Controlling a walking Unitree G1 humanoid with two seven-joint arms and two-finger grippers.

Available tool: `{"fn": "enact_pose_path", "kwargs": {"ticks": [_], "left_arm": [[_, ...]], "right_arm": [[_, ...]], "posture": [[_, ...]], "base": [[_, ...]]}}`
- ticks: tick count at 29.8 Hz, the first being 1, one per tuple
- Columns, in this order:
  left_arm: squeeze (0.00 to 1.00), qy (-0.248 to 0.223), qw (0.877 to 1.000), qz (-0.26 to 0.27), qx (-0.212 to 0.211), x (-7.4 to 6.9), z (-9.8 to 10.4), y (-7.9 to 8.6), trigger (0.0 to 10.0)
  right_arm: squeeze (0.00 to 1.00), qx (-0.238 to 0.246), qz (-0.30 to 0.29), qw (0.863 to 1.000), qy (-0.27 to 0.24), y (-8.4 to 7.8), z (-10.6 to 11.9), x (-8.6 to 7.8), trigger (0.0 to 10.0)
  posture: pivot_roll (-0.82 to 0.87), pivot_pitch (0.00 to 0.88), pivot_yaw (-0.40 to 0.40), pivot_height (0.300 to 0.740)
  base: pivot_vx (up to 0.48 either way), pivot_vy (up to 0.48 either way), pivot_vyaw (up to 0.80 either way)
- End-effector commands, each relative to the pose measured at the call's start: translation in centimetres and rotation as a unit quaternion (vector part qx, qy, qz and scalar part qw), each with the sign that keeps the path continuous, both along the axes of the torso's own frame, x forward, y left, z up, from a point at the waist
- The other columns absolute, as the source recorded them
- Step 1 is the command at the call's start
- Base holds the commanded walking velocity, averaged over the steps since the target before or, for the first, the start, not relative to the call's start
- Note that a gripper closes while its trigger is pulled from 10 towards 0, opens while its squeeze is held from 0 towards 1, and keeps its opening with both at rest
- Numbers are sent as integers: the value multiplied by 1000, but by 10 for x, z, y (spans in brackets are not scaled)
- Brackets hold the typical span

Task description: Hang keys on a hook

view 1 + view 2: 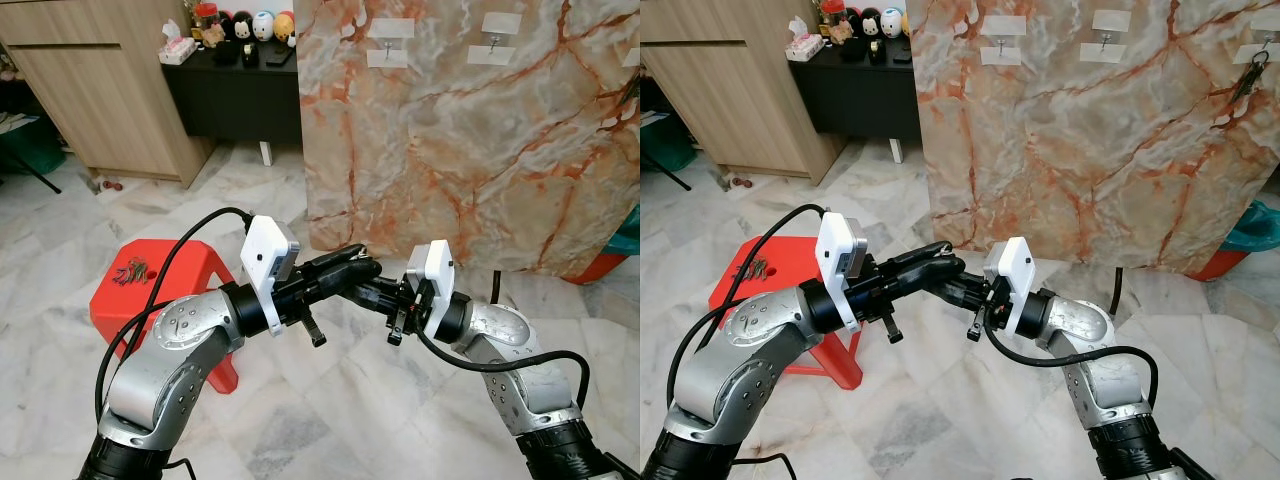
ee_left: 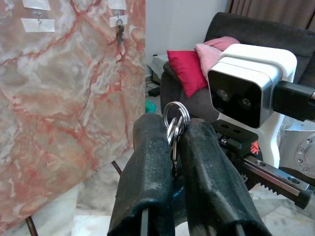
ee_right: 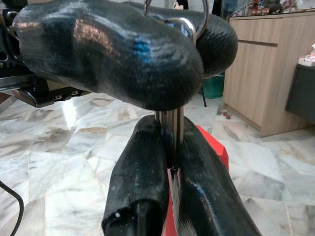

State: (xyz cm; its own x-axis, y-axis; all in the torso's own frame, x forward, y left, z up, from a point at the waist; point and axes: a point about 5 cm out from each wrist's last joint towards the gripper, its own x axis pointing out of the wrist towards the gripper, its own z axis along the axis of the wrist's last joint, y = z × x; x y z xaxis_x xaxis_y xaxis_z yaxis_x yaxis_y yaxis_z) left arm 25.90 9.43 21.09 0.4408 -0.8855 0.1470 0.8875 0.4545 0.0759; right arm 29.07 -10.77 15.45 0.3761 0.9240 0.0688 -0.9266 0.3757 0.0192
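The keys (image 2: pixel 173 129) are held in mid-air between the two arms, in front of the robot and well short of the marble panel (image 1: pixel 470 130). In the left wrist view a silver split ring stands up above the fingertips and the flat blades are pinched below it; the left gripper (image 2: pixel 174 147) is seen closed on the bunch. In the right wrist view the right gripper (image 3: pixel 170 162) is also clamped on the blades from the opposite side, so the bunch is gripped by both at once — apparently a handover.

The bunch is judged light, hard and smooth: the metal blades could slip or swivel between the rubbery pads, and loose keys would swing on the ring. The ring should be left free, since that is the part to be slipped over a hook; the grip is best taken low on the blades, as it is here.

On the far panel several hooks (image 1: pixel 387 43) are mounted on white pads along the top, and another set of keys (image 1: pixel 1250 72) is already hung at the far right. To the near left a red stool (image 1: pixel 165 290) stands on the marble floor (image 1: pixel 330 400), with some small items on it.
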Motion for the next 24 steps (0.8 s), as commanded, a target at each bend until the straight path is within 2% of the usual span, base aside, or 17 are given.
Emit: {"fn": "enact_pose_path", "kwargs": {"ticks": [1,19,21,22,24], "left_arm": [[0,11,1000,20,17,2,-8,-1,10000],[0,12,999,17,27,1,-12,-1,10000],[0,12,999,17,28,1,-12,-1,10000],[0,11,999,18,30,1,-12,-1,10000],[0,10,999,19,33,1,-12,-1,10000]], "right_arm": [[0,6,-17,1000,-6,2,2,2,10000],[0,2,-19,1000,-3,2,0,3,10000],[557,2,-19,1000,-2,2,0,3,10000],[965,2,-20,1000,-2,2,0,3,10000],[1000,2,-20,1000,-1,2,0,3,10000]], "posture": [[137,101,28,740],[137,105,29,740],[137,106,30,740],[137,106,30,740],[137,106,30,740]], "base": [[0,0,0],[0,0,0],[0,0,0],[0,0,0],[0,0,0]]}}
